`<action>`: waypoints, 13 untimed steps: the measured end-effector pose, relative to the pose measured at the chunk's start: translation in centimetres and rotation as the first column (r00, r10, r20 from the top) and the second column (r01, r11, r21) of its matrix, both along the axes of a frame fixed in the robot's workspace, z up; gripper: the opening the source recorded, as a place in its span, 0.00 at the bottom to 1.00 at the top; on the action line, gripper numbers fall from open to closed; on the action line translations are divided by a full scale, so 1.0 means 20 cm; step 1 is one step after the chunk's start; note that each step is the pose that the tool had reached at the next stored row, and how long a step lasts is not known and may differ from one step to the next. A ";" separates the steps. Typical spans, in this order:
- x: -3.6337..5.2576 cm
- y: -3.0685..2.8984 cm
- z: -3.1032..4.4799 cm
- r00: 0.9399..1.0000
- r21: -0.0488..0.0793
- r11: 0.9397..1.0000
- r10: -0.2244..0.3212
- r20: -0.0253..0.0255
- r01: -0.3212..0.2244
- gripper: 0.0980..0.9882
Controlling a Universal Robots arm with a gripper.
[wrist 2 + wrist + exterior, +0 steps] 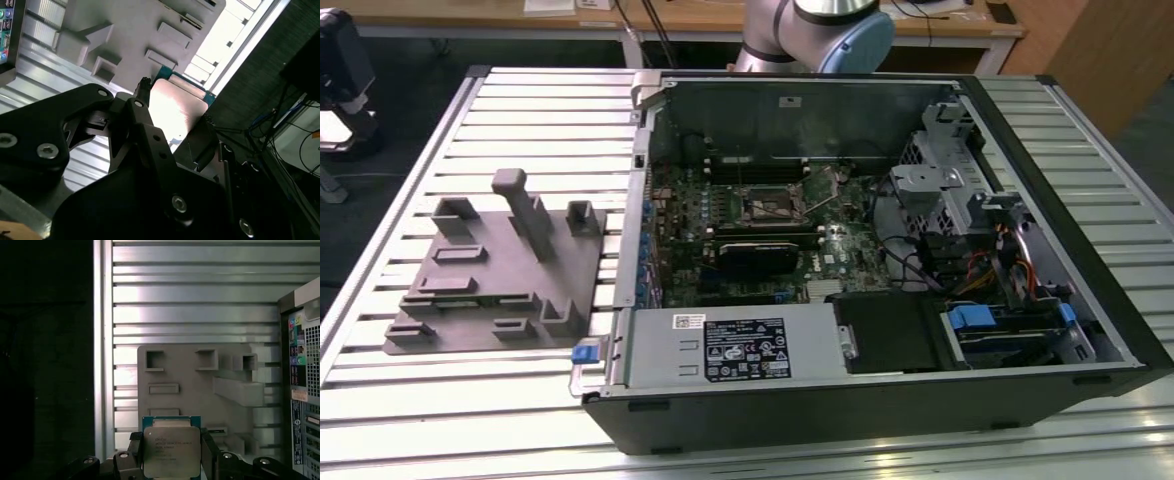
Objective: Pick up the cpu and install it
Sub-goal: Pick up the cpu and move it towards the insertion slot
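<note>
Slippage is your main risk: the gripper (172, 462) is clamped on the cpu (171, 450) by its thin edges, above the grey fixture (200, 390). If the chip tilts or drops, it could fall onto that fixture or the table and damage contacts.
</note>
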State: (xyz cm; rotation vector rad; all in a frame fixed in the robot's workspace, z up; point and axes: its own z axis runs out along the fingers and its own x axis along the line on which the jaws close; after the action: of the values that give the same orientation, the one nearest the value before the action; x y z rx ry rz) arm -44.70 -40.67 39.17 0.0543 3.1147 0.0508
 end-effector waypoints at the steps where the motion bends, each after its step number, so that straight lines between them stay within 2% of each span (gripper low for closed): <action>1: 0.000 0.000 0.007 1.000 0.000 1.000 0.000 0.000 0.000 0.50; 8: 0.000 0.000 0.052 1.000 0.000 1.000 0.000 0.000 0.000 0.50; 13: 0.000 0.000 0.056 1.000 0.000 1.000 0.000 0.000 0.000 0.50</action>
State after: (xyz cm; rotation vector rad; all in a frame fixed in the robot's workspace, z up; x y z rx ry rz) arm -44.70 -40.67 40.29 0.0543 3.1147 0.0508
